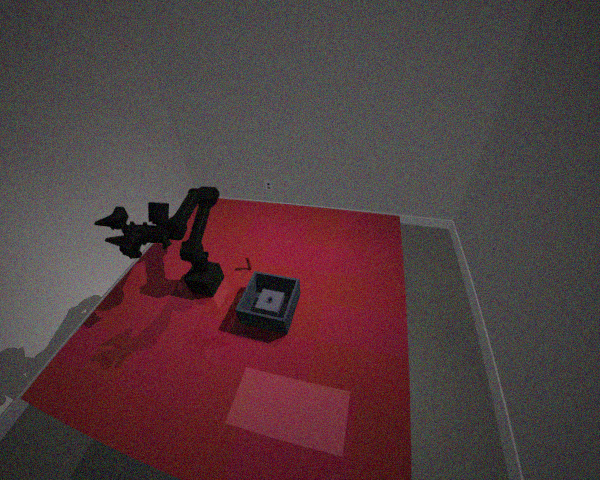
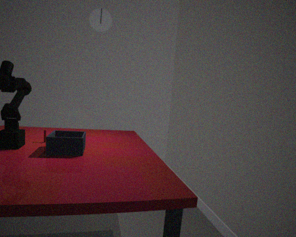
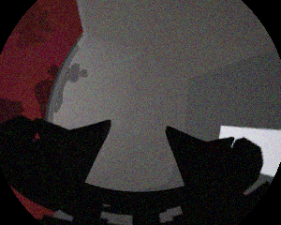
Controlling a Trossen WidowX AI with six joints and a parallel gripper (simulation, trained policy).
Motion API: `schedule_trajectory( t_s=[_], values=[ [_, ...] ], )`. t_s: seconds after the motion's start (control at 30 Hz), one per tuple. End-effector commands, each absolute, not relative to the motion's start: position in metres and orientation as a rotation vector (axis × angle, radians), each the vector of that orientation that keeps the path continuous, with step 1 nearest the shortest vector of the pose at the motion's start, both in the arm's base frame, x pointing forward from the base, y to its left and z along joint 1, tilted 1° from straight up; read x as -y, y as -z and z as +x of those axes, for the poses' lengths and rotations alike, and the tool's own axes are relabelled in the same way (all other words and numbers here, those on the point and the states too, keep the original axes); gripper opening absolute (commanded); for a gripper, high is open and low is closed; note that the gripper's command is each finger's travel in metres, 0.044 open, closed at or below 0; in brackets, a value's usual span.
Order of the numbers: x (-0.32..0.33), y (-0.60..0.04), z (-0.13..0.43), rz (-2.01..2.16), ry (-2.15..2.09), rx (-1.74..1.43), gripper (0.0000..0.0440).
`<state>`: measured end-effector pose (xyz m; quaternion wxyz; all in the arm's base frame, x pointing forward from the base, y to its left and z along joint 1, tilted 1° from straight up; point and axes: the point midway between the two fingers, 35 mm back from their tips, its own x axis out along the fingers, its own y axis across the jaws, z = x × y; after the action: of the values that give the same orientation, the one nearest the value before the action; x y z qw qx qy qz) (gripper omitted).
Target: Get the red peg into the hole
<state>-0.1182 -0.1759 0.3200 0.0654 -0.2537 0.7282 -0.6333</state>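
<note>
The thin red peg [image 1: 248,264] [image 2: 44,136] looks dark and stands upright on the table, just outside the box, between it and the arm's base. The open blue-grey box [image 1: 263,322] [image 2: 63,147] sits on the table. Inside it lies a pale plate [image 1: 276,305] with a small dark hole, and no peg shows in it. My gripper [image 1: 99,231] [image 3: 139,127] is open and empty, held high at the far left in the top view, well away from peg and box. It is outside the exterior view. The wrist view does not show the peg or box.
The red table [image 1: 341,330] [image 2: 112,178] [image 3: 19,70] carries the arm's base [image 1: 203,279] [image 2: 10,138] left of the box. The gripper is near the table's left edge. A pale rectangle [image 1: 292,410] of reflected light shows on the table in front of the box.
</note>
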Motion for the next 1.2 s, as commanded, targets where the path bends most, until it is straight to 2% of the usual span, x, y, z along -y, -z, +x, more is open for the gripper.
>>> schedule_trajectory(
  t_s=[0.0,0.13,0.67,1.17],
  values=[
    [0.178,-0.32,-0.116,-0.776,1.917,-2.166,0.0413],
    [0.197,-0.318,-0.1,-0.836,1.901,-2.015,0.0435],
    [0.261,-0.29,-0.006,-0.886,1.671,-1.471,0.044],
    [0.266,-0.248,0.106,-0.715,1.333,-1.131,0.044]
  ],
)
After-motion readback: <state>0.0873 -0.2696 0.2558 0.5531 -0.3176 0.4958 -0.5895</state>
